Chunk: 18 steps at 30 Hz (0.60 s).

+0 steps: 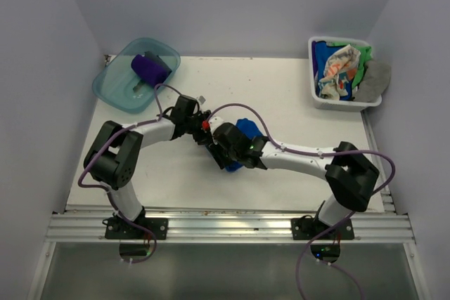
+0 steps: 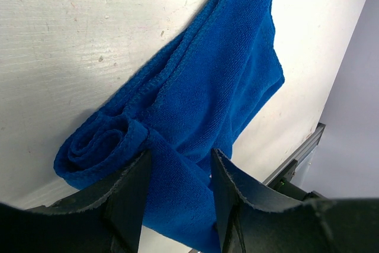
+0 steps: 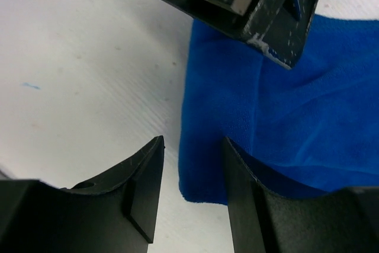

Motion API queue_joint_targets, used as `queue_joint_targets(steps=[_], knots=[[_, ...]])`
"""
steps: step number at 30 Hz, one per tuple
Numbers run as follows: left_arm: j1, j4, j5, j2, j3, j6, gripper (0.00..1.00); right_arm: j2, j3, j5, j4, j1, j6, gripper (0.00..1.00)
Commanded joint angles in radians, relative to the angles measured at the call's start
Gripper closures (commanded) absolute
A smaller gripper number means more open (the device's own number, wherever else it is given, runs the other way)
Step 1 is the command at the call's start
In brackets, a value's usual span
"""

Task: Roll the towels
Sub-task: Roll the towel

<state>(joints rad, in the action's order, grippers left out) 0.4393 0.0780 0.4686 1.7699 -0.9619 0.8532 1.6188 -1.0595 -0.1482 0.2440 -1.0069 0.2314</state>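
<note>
From above, I am working both arms over the royal blue terry towel [image 1: 244, 130], which is lying in the middle of the white table [image 1: 295, 187]. My left gripper [image 1: 204, 126] is coming at the blue towel from its left side and my right gripper [image 1: 223, 147] from its right side, the two close together. Well beyond the blue towel to the left, a purple towel [image 1: 150, 68], already rolled, is sitting in the translucent teal plastic tub [image 1: 112, 89]. Well beyond it to the right, the white plastic basket [image 1: 313, 93] is holding a heap of loose towels [image 1: 344, 68]: cream patterned, green, grey and another blue. I am judging one towel done, one in hand and several waiting.

Through my left wrist, the blue towel is showing a small tight coil at one end, while the rest is lying as a long folded band running away from the coil. My left fingers [image 2: 127, 197] are standing apart beside the coil with cloth showing between them. They are not clamping it, and I cannot tell whether they are pressing on it.

Through my right wrist, my right fingers [image 3: 142, 188] are standing apart too, hanging over the blue towel's corner with bare table and the towel's edge between them, gripping nothing.

By my reckoning this roll is only just beginning, with most of the band left to wind.
</note>
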Motion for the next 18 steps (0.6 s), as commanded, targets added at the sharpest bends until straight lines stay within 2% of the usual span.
queue_joint_targets(steps=[1, 8, 13, 17, 18], knots=[[0.010, 0.045, -0.030, 0.031, -0.015, -0.028, 0.51, 0.027, -0.016, -0.109, 0.020, 0.002, -0.049, 0.53], [0.010, 0.054, -0.030, 0.037, -0.029, -0.036, 0.51, 0.070, 0.012, -0.191, 0.020, 0.002, -0.047, 0.51], [0.010, 0.062, -0.030, 0.042, -0.040, -0.042, 0.51, 0.098, 0.047, -0.175, -0.008, 0.002, -0.015, 0.42], [0.010, 0.066, -0.030, 0.043, -0.051, -0.040, 0.51, 0.115, 0.082, -0.162, -0.035, 0.002, 0.020, 0.44], [0.010, 0.068, -0.030, 0.045, -0.057, -0.039, 0.51, 0.119, 0.101, -0.163, -0.041, 0.002, 0.028, 0.47]])
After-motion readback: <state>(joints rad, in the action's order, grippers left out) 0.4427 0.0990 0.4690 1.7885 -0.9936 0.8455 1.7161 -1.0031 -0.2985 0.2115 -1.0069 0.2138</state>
